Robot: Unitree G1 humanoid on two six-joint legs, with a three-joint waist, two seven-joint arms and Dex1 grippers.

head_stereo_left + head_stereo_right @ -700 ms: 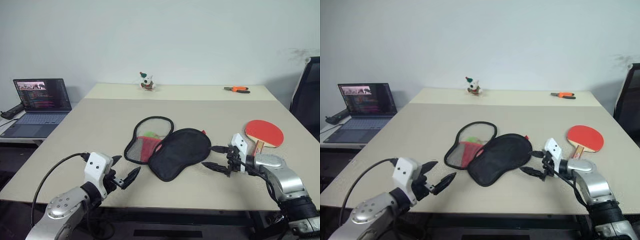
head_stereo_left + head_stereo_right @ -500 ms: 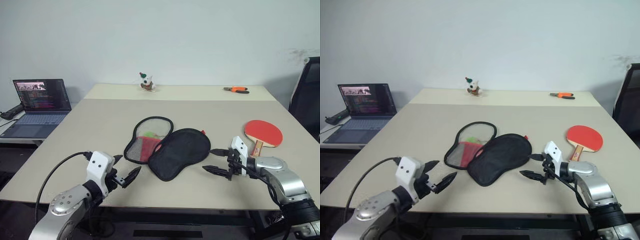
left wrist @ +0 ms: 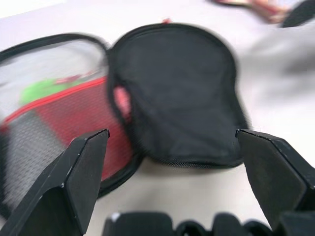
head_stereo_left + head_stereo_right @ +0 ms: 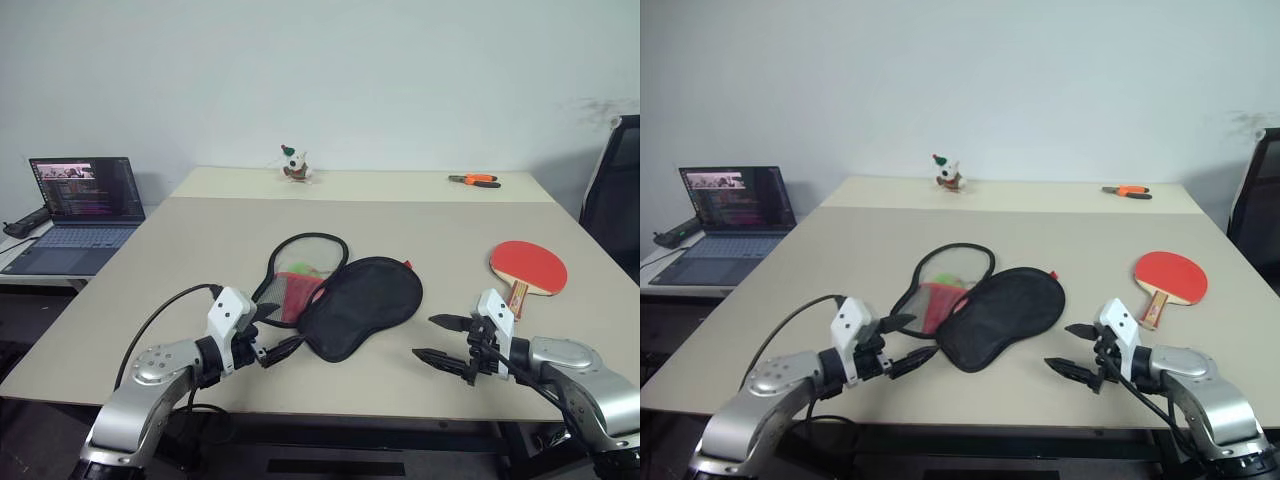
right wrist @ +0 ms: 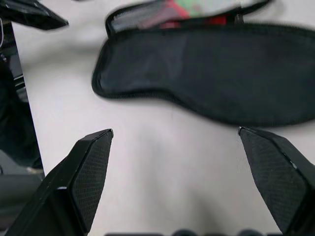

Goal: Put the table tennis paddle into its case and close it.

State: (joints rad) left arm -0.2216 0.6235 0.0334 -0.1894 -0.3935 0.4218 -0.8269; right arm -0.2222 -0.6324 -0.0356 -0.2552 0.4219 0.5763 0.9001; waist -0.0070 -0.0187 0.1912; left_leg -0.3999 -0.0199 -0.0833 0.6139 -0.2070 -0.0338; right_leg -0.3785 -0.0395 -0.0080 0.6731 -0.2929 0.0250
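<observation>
- Left gripper (image 4: 272, 334) and right gripper (image 4: 444, 340) hang spread wide and empty over the near table (image 4: 150, 260) edge.
- Case (image 4: 345, 300) lies open mid-table: soft, limp fabric, likely best pinched at its rim.
- Paddle (image 4: 527, 268), far right, looks stiff and light; take the handle.
- Left wrist view shows red and green under the mesh.

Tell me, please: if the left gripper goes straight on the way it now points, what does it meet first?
Probably the case: the open left gripper points at its near edge, where mesh and black halves join, though depth is uncertain.
</observation>
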